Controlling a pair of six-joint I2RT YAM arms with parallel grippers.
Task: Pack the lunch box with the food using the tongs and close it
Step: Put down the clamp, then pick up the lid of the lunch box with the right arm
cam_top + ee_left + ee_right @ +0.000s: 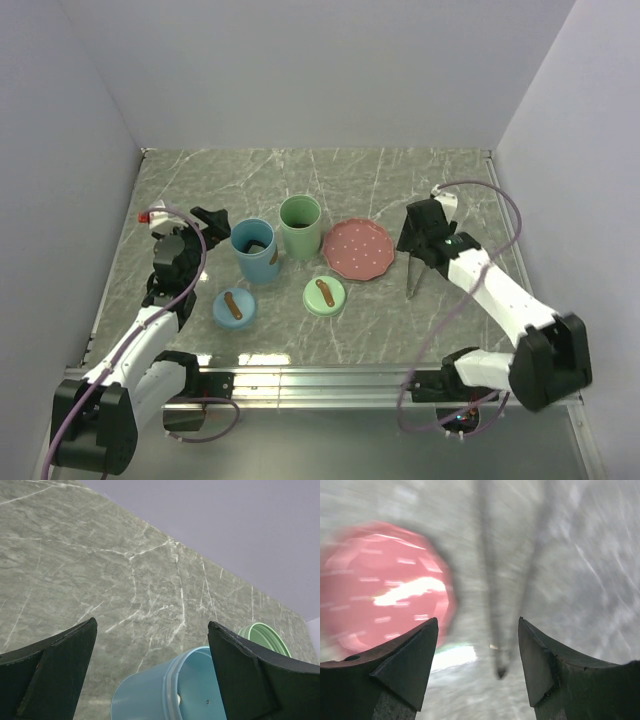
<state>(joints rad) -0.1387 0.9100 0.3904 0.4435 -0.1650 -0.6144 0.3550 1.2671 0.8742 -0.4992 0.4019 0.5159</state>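
Note:
The lunch box is two round containers, one blue and one green, standing open side by side. Something dark, possibly food, lies inside the blue one. The grey tongs lie on the table right of the pink plate. My right gripper is moving above them, jaws open and touching nothing. In the right wrist view the tongs are a blur between my spread fingers, right gripper. My left gripper is open beside the blue container, left gripper.
A blue lid and a green lid, each with a brown handle, lie flat in front of the containers. The pink plate carries nothing. White walls close the table at the back and on both sides.

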